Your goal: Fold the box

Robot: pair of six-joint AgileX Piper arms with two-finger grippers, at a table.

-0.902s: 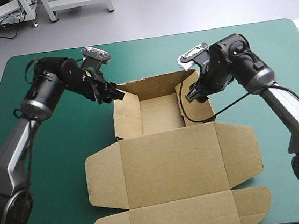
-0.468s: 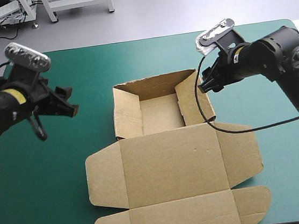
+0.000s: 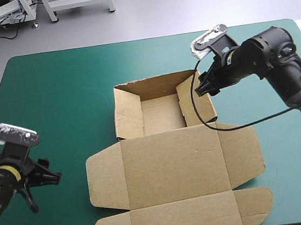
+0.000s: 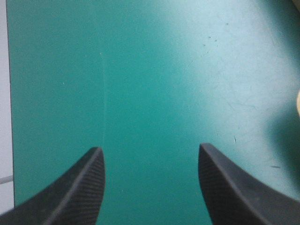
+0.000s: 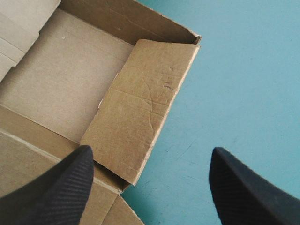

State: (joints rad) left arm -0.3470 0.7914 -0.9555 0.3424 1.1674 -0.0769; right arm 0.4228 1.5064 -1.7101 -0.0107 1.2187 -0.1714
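Observation:
The brown box [image 3: 170, 164] lies mid-table as an open tray [image 3: 161, 114] with its walls raised, and the lid is flat toward the near edge. My right gripper [image 3: 203, 87] hovers open just outside the tray's right wall [image 5: 140, 117], near the far right corner. In the right wrist view the right gripper [image 5: 151, 150] has nothing between its fingers, one over the wall's base and the other over the cover. My left gripper [image 3: 52, 178] is far from the box, well above the near left of the table. The left gripper [image 4: 149, 147] stands open above bare teal-green cover.
Teal-green cover [image 3: 57, 101] shows left, right and beyond the box. The table's left edge [image 4: 8, 93] runs beside my left gripper, with grey floor beyond it. The lid's rounded flaps [image 3: 248, 210] reach close to the near edge.
My left arm left the tray's far left corner, swung out left, then drew back to the near left of the table. My right gripper came off the right wall. The box has not moved.

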